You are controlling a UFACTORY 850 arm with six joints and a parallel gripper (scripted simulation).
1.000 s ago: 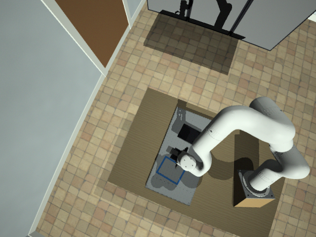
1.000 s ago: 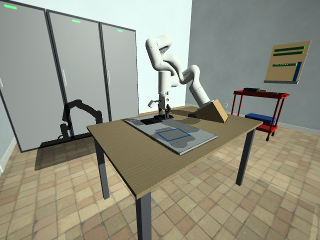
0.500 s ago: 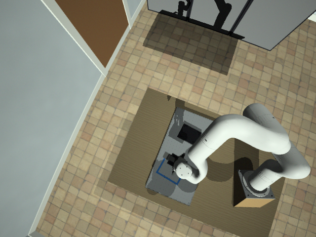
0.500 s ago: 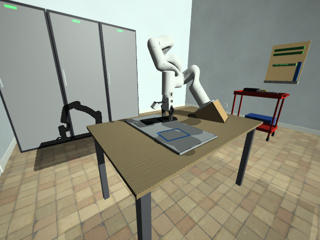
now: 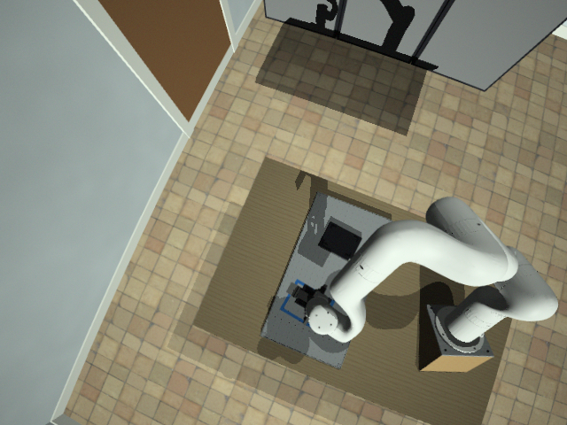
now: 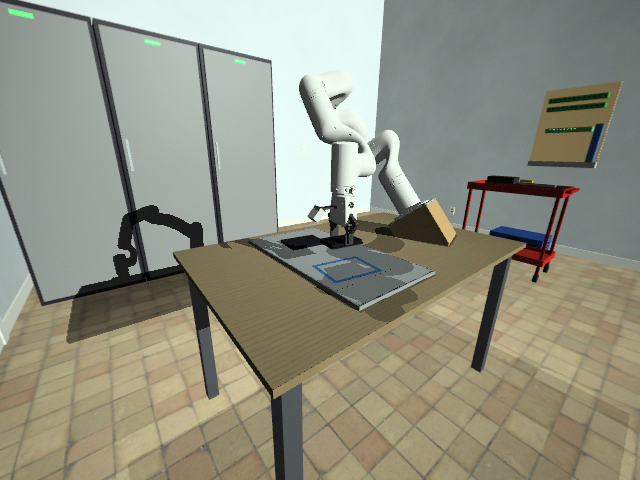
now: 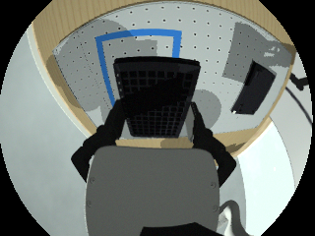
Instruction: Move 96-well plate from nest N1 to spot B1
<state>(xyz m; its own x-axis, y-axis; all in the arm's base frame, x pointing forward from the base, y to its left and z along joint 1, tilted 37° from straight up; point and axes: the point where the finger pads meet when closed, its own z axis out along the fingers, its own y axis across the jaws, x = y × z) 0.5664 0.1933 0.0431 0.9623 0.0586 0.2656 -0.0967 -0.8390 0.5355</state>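
The black 96-well plate [image 7: 157, 94] sits between my gripper's [image 7: 157, 121] two fingers, gripped across its short width and held level above the grey deck [image 6: 361, 279]. In the side view the gripper [image 6: 347, 235] hangs with the plate [image 6: 340, 241] just past the empty black nest N1 [image 6: 300, 241] and short of the blue taped outline B1 [image 6: 347, 269]. From above, the gripper [image 5: 302, 297] and plate overlap the outline [image 5: 289, 307]; the nest [image 5: 339, 240] lies further up the deck. In the wrist view the outline [image 7: 138, 42] shows partly behind the plate and the nest [image 7: 252, 88] to the right.
The tan wedge base [image 6: 424, 223] of the arm stands on the table behind the deck. A red cart [image 6: 522, 222] stands off to the right of the table. Grey cabinets [image 6: 139, 139] line the back wall.
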